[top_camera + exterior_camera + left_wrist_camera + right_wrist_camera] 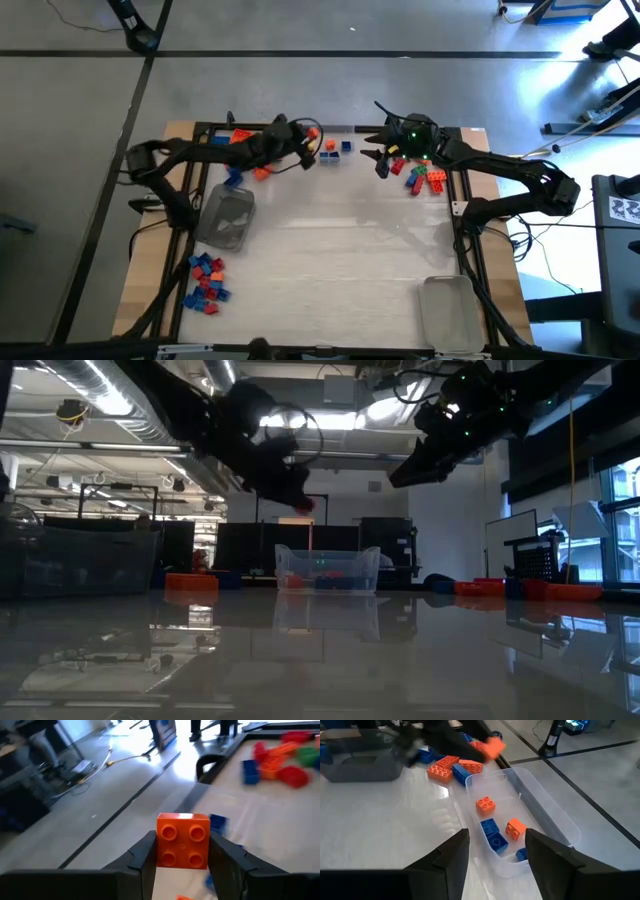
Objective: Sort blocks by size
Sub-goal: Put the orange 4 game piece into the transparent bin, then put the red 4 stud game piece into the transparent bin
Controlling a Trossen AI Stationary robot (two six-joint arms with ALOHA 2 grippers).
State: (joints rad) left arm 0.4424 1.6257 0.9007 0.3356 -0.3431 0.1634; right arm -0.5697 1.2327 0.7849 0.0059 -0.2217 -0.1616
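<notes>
I look straight down on the table (330, 260) from overhead; my low camera sits level with it. Both show the clear tray (327, 570), as does my right wrist camera, close.

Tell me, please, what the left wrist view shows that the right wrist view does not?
Only the left wrist view shows the left gripper shut on an orange four-stud block, studs facing the camera. Both show orange and blue blocks inside the clear tray, but only the right wrist view shows the right gripper open and empty above it. Both share the held orange block, seen from afar in the right wrist view.
</notes>
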